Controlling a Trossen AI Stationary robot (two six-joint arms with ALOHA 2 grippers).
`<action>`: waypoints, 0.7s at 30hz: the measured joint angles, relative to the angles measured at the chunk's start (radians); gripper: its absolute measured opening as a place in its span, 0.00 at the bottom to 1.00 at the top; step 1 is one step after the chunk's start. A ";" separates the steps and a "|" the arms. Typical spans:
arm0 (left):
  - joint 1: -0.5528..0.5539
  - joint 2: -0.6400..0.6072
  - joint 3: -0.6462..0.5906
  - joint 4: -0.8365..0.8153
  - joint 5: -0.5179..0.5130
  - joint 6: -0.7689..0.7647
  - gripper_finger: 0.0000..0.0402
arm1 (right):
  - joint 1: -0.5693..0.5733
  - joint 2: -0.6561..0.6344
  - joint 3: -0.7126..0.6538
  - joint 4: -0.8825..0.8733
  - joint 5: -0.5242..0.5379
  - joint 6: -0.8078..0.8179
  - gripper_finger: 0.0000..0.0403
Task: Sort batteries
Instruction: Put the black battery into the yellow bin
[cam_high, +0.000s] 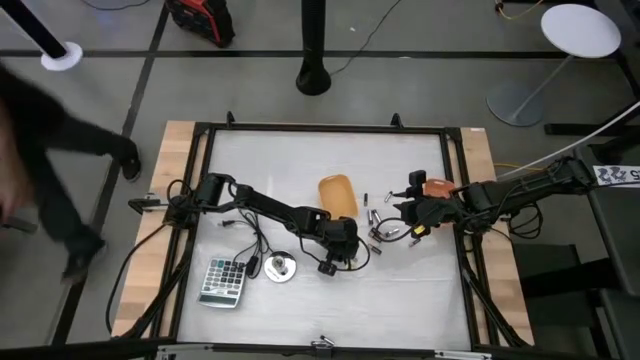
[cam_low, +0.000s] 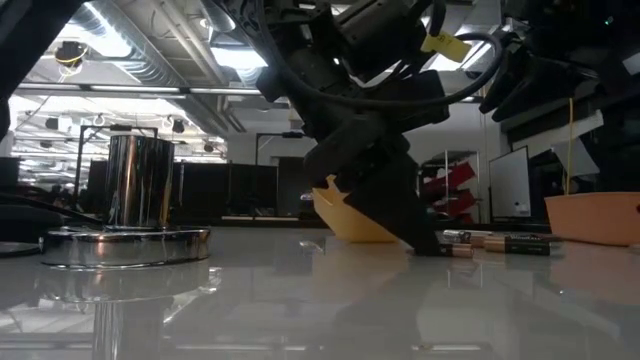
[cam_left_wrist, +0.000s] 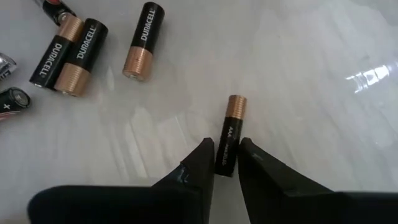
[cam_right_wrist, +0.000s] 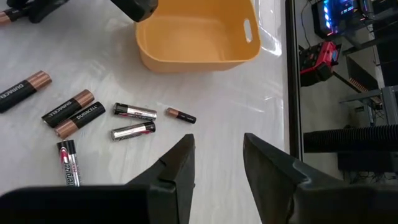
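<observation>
Left wrist view: left pincer (cam_left_wrist: 225, 163) narrows on the small battery's (cam_left_wrist: 229, 133) dark end; gripped so near the tip, it may pivot or squirt free; right pincer (cam_right_wrist: 217, 163) waits wide.

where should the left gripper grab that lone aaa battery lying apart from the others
Grip the AAA battery across its black body, near the end away from the copper cap, coming straight down from above. It lies flat on the table, so only its long round sides offer the left gripper fingers parallel contact; they already straddle it.

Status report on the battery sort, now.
Left gripper down on the table, closing around a small battery. Right gripper open, hovering over loose batteries. Yellow bin empty. Nothing in the way.
</observation>
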 joint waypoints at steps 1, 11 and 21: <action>0.000 0.000 0.000 -0.001 0.000 0.000 0.14 | 0.000 0.000 0.000 0.000 0.000 0.000 0.33; 0.000 -0.002 -0.001 -0.004 0.000 -0.003 0.05 | 0.000 0.000 0.000 0.000 0.000 0.000 0.33; 0.000 -0.003 0.001 -0.005 -0.001 -0.020 0.06 | 0.000 0.000 0.000 0.000 0.000 0.000 0.33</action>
